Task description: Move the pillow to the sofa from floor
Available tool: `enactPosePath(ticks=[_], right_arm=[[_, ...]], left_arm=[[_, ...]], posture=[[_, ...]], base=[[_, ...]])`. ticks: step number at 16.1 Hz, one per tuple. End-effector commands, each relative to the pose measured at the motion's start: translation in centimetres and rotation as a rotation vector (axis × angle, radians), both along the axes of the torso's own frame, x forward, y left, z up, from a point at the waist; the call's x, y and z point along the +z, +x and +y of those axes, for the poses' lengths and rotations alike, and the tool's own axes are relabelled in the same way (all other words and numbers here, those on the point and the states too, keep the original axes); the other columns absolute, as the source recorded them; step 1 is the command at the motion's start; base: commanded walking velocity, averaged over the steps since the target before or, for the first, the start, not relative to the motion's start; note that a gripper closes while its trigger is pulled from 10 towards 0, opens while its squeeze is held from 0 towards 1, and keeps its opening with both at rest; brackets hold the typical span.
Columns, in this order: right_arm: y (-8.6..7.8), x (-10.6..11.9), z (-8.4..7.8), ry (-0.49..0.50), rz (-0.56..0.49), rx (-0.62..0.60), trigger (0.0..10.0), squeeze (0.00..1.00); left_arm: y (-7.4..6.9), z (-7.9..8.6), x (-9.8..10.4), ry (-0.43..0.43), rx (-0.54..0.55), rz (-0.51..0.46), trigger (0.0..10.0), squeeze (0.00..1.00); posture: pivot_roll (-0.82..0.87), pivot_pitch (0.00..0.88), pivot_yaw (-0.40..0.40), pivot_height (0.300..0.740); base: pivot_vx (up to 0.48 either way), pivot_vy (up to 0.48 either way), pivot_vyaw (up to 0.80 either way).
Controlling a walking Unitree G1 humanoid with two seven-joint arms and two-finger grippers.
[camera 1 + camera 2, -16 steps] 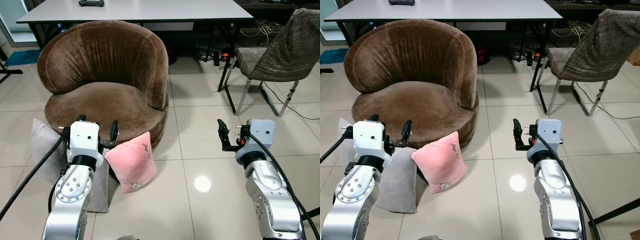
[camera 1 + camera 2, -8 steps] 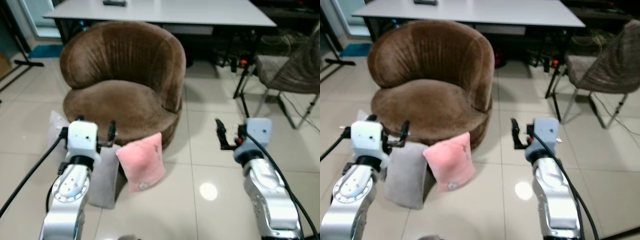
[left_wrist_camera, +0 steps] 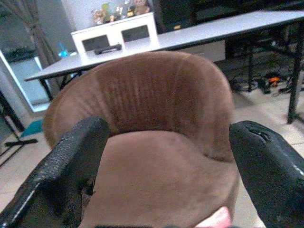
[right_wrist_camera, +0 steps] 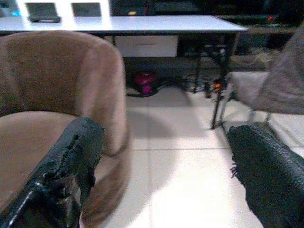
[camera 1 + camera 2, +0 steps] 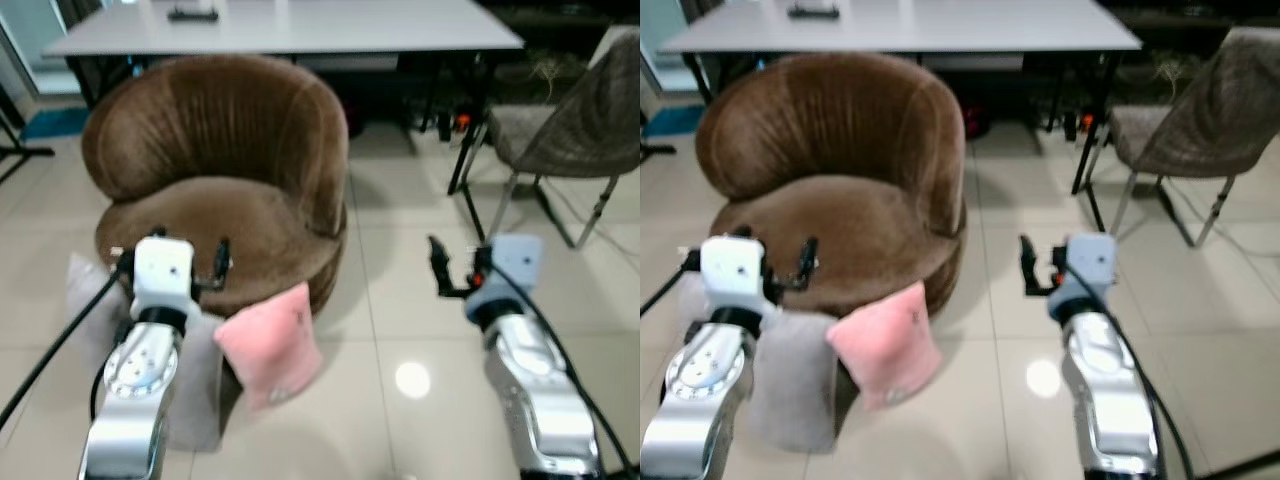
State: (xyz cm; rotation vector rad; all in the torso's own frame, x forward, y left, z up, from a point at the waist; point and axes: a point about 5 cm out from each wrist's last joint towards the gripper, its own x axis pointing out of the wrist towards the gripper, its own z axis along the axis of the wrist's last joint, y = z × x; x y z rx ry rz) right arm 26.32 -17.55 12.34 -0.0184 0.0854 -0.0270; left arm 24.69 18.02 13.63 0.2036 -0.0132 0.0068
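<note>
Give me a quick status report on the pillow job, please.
Left claw open, over grey pillow; right claw open, empty, over bare floor. Pink pillow on floor, leaning against sofa. Sofa seat free.

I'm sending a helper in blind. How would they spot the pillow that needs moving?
Find the round brown sofa before the long white table. On the tiled floor at its front stands the pink pillow, leaning against the base. Its grey neighbour stands beside it, so go by the pink colour.
</note>
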Motion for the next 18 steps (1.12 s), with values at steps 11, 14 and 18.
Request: enactPosePath(ticks=[11,14,18], right_arm=[[0.70,0.77,-0.35,-0.072,-0.031,0.025,10.0,0.00],[0.87,0.75,-0.39,-0.063,-0.030,0.019,10.0,0.00],[0.83,0.61,-0.77,-0.071,-0.029,0.010,10.0,0.00]], left_arm=[[0.28,-0.41,0.00,-0.013,-0.016,0.001,10.0,0.00],[0.39,-0.43,0.03,-0.014,-0.017,-0.001,10.0,0.00],[0.53,-0.54,0.01,-0.012,-0.023,0.000,10.0,0.00]], posture=[[-0.01,0.000,0.018,0.740],[-0.01,0.000,0.022,0.740],[-0.02,0.000,0.026,0.740]], base=[[0.356,0.000,0.19],[0.359,0.000,0.27],[0.356,0.000,0.00]])
